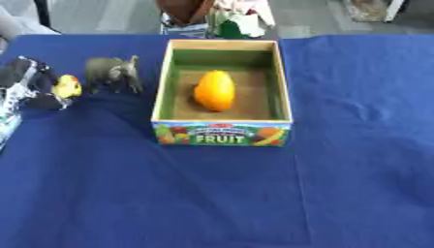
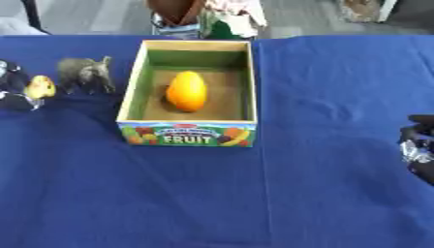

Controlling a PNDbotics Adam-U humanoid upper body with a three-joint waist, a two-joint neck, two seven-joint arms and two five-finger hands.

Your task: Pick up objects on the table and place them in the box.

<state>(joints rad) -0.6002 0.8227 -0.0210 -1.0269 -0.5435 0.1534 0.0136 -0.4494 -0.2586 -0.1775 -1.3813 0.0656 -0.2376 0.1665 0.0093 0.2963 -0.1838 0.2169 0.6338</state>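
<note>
The left hand (image 1: 30, 87) curled round a small yellow thing (image 1: 67, 86) beside the toy elephant (image 1: 115, 73). An orange fruit (image 1: 213, 90) lay in the box (image 1: 222, 134). The right hand (image 2: 420, 145) waited at the counter (image 1: 356, 145) edge; its fingers weren't clear. Lifting could knock the elephant over.

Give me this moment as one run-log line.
box: holds orange fruit | elephant toy: on cloth, left of box | left hand: shut on yellow object | right hand: right edge, idle
</note>
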